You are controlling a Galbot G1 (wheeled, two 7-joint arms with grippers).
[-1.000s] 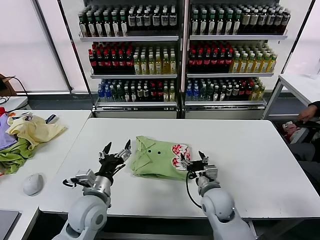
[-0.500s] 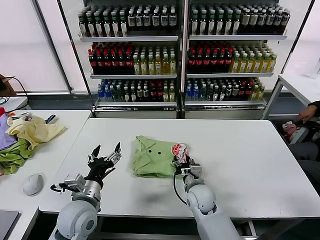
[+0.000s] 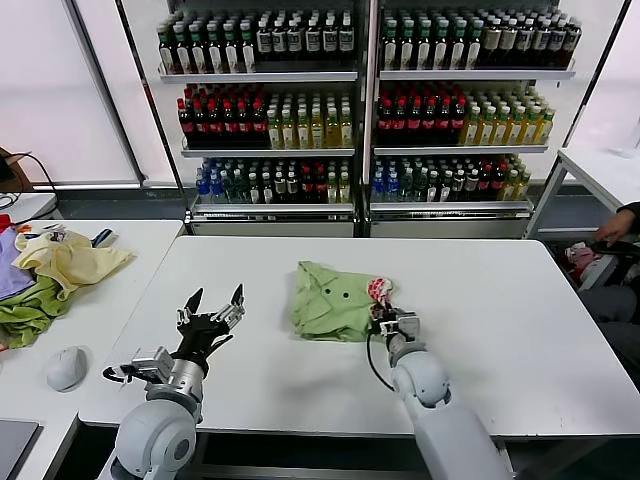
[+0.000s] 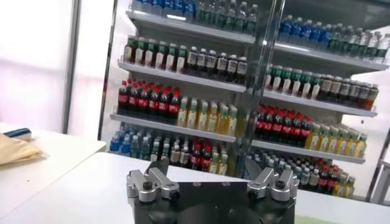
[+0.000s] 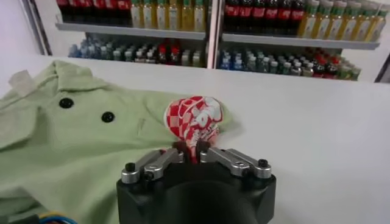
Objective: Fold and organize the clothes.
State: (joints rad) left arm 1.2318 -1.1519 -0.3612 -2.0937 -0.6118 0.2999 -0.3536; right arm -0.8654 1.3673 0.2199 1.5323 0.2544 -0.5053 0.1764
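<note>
One green shirt (image 3: 335,300) is lying on the bench (image 3: 500,300), right hand (image 3: 384,318) pinching its printed edge; left hand (image 3: 211,310) is hovering wide open, holding nothing (drink shelves (image 3: 360,110) behind).

A folded light green shirt (image 3: 335,300) lies on the white table (image 3: 500,290), just right of centre, about midway between its near and far edges.

my left gripper (image 4: 211,178): grey metal fingers (image 4: 148,181) spread apart, nothing between them | white flat table (image 4: 91,182) under me | tall glass-fronted drinks shelves (image 4: 244,91) beyond, rows of coloured bottles | crumpled yellow cloth (image 4: 15,149) on side table
</note>
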